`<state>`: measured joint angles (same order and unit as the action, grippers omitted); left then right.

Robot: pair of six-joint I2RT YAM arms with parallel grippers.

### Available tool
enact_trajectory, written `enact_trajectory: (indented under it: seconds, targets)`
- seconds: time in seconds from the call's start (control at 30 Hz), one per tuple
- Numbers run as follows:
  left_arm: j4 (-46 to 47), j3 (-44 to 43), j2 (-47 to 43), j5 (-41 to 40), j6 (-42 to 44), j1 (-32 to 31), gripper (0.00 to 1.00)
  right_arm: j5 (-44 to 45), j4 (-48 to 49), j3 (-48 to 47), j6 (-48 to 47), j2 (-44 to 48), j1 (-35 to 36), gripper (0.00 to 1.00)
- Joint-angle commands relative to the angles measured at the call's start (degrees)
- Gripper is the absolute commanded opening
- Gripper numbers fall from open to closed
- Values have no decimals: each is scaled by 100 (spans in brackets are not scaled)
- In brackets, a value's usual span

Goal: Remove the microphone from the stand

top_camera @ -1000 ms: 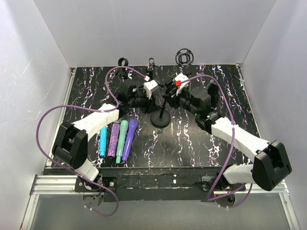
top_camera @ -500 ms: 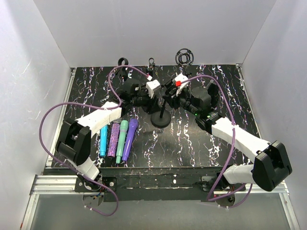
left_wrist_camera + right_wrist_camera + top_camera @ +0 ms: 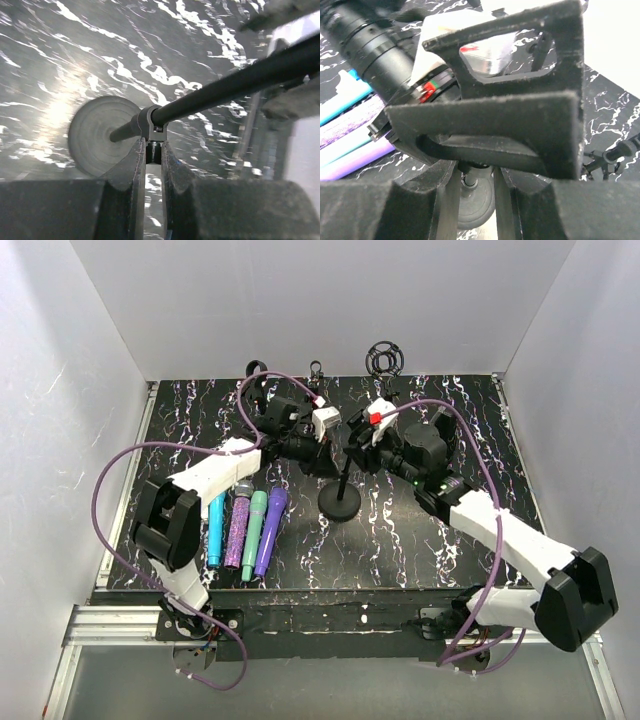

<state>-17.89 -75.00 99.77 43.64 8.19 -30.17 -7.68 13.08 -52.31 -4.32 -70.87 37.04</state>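
Observation:
The black stand has a round base (image 3: pixel 340 504) and a thin pole (image 3: pixel 225 90). My left gripper (image 3: pixel 153 150) is shut on a small black knob at the pole's collar, above the base (image 3: pixel 95 135). It sits left of the stand top (image 3: pixel 325 447). My right gripper (image 3: pixel 474 172) points nearly level over the stand top (image 3: pixel 362 445). Its jaws stand narrowly apart on a dark piece there, with their tips hidden behind the left gripper's finger (image 3: pixel 520 100). A black ribbed cylinder, my left arm's wrist, runs up-left from that spot.
Several loose microphones, teal (image 3: pixel 215 530), glittery purple (image 3: pixel 238 530), green (image 3: pixel 255 528) and violet (image 3: pixel 271 528), lie side by side at the near left. Other holders (image 3: pixel 384 357) stand along the back wall. Purple cables loop over both arms.
The left arm has swung toward the back and right. The stand's base has slid a little nearer and to the right. The right gripper stays at the stand top.

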Motion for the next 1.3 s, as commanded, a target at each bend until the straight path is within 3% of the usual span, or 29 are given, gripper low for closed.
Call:
enact_trajectory:
  seconds: [0.0,0.13,0.23,0.33,0.43,0.53,0.63,0.77,0.8,0.9,1.0,1.07,1.13,1.27]
  targets:
    - [-1259,-725,314,1258,-1474,55,0,-434,-684,247,-226,538,23,1]
    - [-2411,-1271,1271,2234,-2811,108,0,-909,-570,757,-578,1057,32,1]
    - [-1266,-676,1212,2902,-4197,222,0,-1173,-544,1082,-825,1356,32,1]
    - [447,35,1326,3887,-6323,231,2,-1148,-526,1180,-904,1436,32,1]
    - [321,-32,1423,4030,-6453,240,3,-1043,-491,1118,-887,1366,23,1]
    - [-186,-522,1335,3732,-5376,301,11,-946,-386,1057,-843,1260,32,1]
    - [-2148,-1313,1265,2978,-3305,503,36,-840,-359,934,-650,1102,23,1]
    - [-4280,-2324,1317,1977,-369,521,43,-718,-341,802,-334,944,14,1]
    - [-4354,-2396,1230,1686,126,504,44,-674,-359,758,-237,909,14,1]
    - [-3341,-1600,346,868,929,495,44,-577,-447,626,27,829,-3,1]
    - [-857,357,-1164,-10,1613,347,50,-585,-429,565,194,777,-30,1]
    - [762,1615,-2079,-713,2980,4,50,-550,-412,547,334,724,-56,1]
    - [2126,2443,-2557,-1163,3687,-330,48,-489,-412,521,388,680,-74,1]
    - [2500,2490,-2419,-1472,4331,-656,45,-427,-420,512,335,662,-83,1]
